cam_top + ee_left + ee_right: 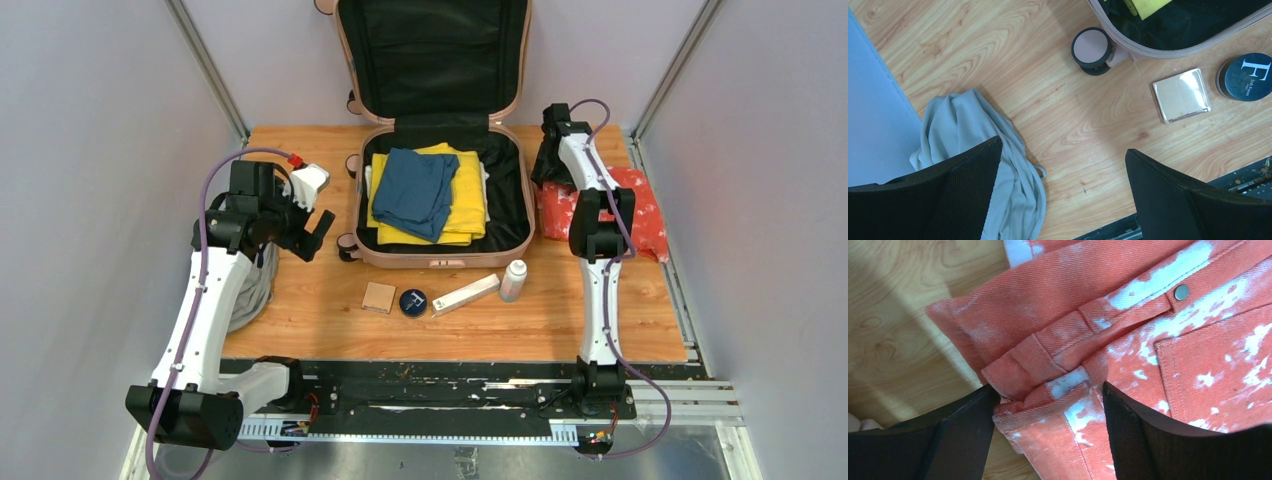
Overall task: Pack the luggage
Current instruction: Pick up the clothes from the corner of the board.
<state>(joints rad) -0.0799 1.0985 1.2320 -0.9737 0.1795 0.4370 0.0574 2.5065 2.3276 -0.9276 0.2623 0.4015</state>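
Red jeans sit at 3 o'clock of our suitcase; our right gripper straddles a fold, jaws apart, left gripper wide open.

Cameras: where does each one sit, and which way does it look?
Top external: above and behind, looking down on the table, the open luggage, the left arm and right arm.
Left wrist: on the left arm, looking down at grey cloth and a luggage wheel; left claw shows.
Right wrist: on the right arm, looking down at red jeans; right claw shows.
Top and left wrist share the round tin.
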